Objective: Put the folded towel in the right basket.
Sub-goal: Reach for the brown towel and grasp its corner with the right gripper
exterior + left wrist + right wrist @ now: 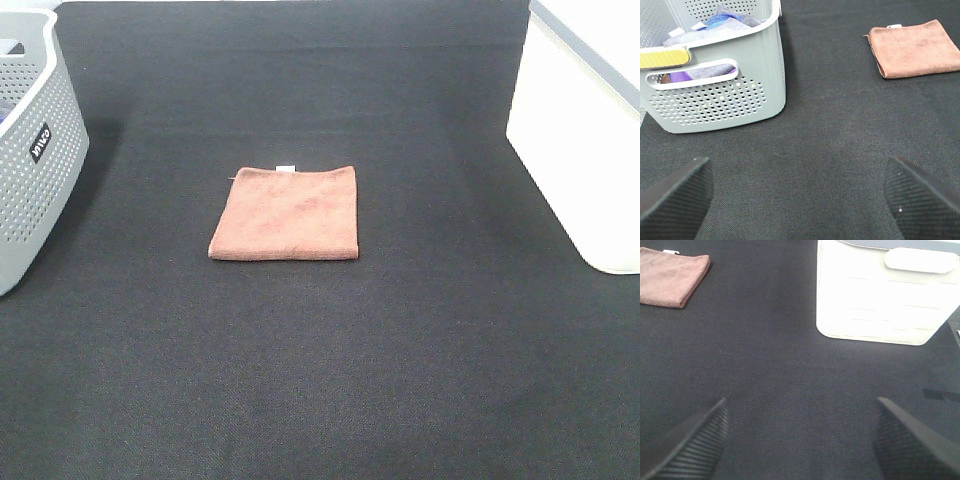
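Both the left hand [797, 167] and right hand [801, 405] stood wide above the bench [320, 380]; the towel [287, 213] lay centre frame, the basket [580, 150] at the right edge.

The folded towel [287, 213] is a rusty pink-brown with a tiny white tag [286, 167], and the bench [320, 380] is black. The left basket [30, 190] is grey with rows of little round holes and a yellow strip [665, 58]. The right basket [580, 150] is plain white.

Fuzzy cloth towel [287, 213], matt woven table cover [320, 380], perforated plastic basket [30, 150].
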Robot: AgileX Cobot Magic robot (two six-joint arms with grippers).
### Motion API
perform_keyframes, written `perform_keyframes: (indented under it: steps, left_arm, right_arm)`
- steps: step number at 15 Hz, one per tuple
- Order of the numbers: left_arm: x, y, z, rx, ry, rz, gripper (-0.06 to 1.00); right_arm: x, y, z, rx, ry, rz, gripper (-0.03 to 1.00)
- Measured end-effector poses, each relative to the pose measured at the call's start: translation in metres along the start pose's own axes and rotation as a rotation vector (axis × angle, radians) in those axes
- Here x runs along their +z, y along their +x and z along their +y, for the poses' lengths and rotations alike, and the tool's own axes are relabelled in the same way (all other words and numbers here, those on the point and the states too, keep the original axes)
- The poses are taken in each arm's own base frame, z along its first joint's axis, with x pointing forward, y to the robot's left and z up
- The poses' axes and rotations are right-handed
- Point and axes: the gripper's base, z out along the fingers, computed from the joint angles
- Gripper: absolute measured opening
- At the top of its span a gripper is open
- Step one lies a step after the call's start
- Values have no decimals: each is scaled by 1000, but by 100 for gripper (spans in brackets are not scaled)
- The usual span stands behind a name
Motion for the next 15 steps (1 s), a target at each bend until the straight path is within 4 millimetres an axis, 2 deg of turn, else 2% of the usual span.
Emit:
perform_keyframes:
  steps: [15]
  left_arm:
    - [0, 0, 0, 0, 0, 0, 88]
  right_arm:
    - [0, 0, 0, 0, 0, 0, 74]
